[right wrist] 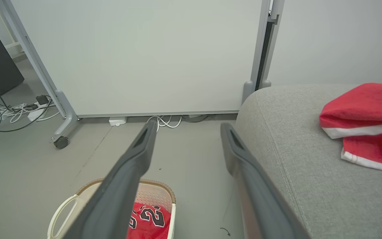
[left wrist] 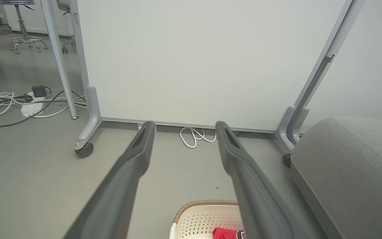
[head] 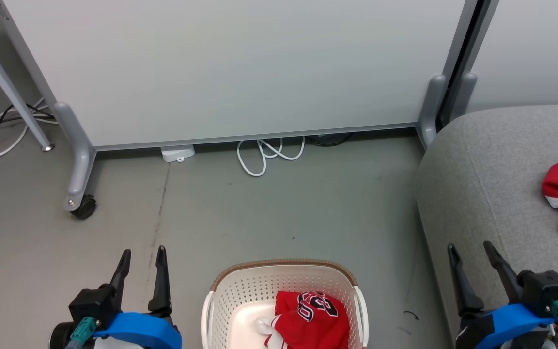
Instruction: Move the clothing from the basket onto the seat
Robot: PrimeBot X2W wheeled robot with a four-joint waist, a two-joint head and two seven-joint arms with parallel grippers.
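The left tool (head: 144,250) and right tool (head: 469,245) are held open, empty. The numbered garment (head: 315,315) is found in the basket (head: 240,271) between them, judged nearer the right.

The only thing to read is on the jersey (right wrist: 149,220) in the basket (right wrist: 156,183): large black numerals edged in white on the red cloth. In the right wrist view they lie below and to the left of the right gripper (right wrist: 188,124), just beside its left finger. The first digit reads as a 2. The second could be a 2 or a 3, since a fold bends it. In the head view the same numerals sit between the left gripper (head: 144,250) and the right one, too crumpled to read surely.
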